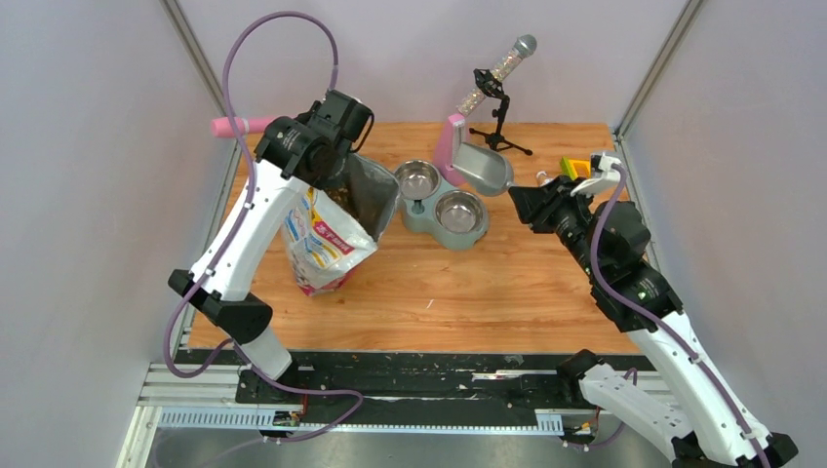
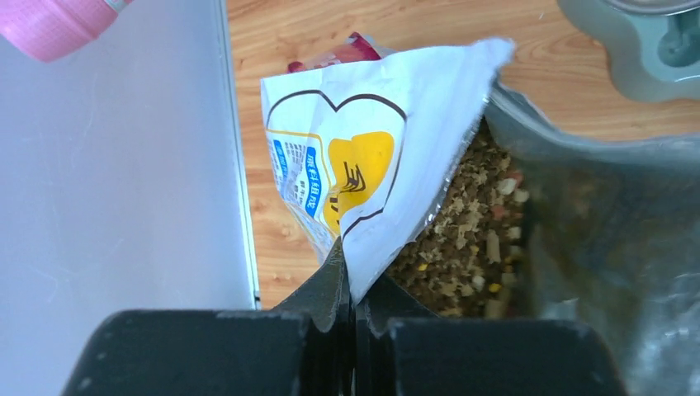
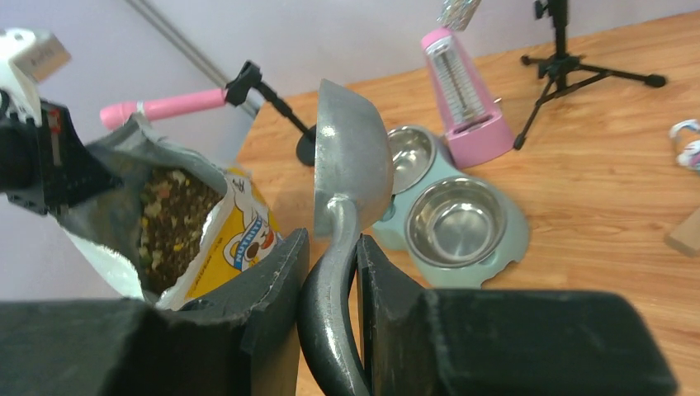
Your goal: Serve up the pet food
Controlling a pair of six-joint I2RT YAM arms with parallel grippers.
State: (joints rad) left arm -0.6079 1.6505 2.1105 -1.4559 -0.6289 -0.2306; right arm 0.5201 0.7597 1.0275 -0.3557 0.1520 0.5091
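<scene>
The pet food [image 2: 470, 231] is a brown and tan heap inside the open printed bag [image 1: 327, 249]; it also shows in the right wrist view [image 3: 169, 227]. My left gripper [image 2: 355, 309] is shut on the bag's top edge [image 2: 371, 256] and holds the mouth open. My right gripper [image 3: 330, 272] is shut on the handle of a metal scoop [image 3: 351, 161], which hangs empty above the table right of the double bowl [image 1: 445, 205]. The scoop shows in the top view [image 1: 480, 168]. Both steel bowls [image 3: 456, 221] are empty.
A pink metronome [image 1: 451, 141] and a small black tripod with a microphone [image 1: 499, 97] stand behind the bowls. A pink stick is held up on a black stand at the back left. Small coloured blocks [image 1: 575, 168] sit at the right edge.
</scene>
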